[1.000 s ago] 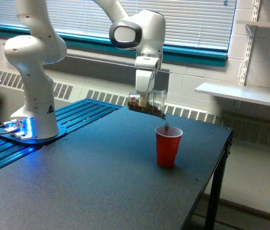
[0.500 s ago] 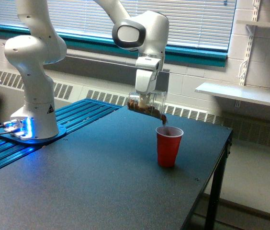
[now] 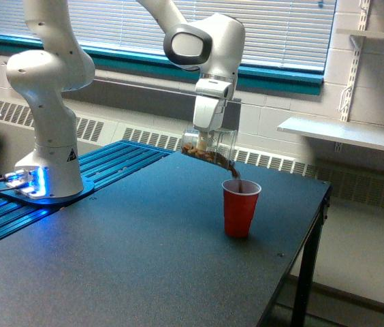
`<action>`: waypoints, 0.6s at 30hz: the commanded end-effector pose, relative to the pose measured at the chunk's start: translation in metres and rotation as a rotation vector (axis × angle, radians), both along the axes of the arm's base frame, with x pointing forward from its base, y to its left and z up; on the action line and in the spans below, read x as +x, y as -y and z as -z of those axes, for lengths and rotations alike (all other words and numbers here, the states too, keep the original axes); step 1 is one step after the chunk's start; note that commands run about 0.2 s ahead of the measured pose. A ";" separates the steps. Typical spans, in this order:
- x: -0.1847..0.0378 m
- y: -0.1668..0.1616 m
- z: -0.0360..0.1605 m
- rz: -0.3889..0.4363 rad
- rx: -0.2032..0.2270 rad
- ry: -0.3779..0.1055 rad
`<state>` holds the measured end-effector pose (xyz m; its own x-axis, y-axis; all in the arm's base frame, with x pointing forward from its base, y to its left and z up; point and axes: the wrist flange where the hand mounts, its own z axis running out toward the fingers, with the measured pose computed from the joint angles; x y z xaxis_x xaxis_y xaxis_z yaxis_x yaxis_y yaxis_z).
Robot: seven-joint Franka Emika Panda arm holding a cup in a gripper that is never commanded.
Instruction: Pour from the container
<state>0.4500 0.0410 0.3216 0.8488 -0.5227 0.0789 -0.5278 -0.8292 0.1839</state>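
Above and just to the exterior view's left of the opaque red plastic cup (image 3: 240, 208) on the dark table (image 3: 144, 259), the white arm's gripper (image 3: 207, 144) clenched its jaws on the small clear plastic container (image 3: 210, 149), tilted with brown granules spilling toward that cup's mouth.

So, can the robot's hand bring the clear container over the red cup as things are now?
Probably yes: the hand holds the tilted container just above the red cup, its lip near the rim, and nothing stands between them.
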 end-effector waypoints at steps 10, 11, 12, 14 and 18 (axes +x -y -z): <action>0.006 -0.002 -0.011 0.012 -0.034 -0.046; 0.007 -0.002 -0.011 0.013 -0.033 -0.047; 0.007 -0.002 -0.012 0.013 -0.037 -0.048; 0.008 -0.001 -0.014 0.009 -0.046 -0.058; 0.011 0.000 -0.017 0.006 -0.058 -0.076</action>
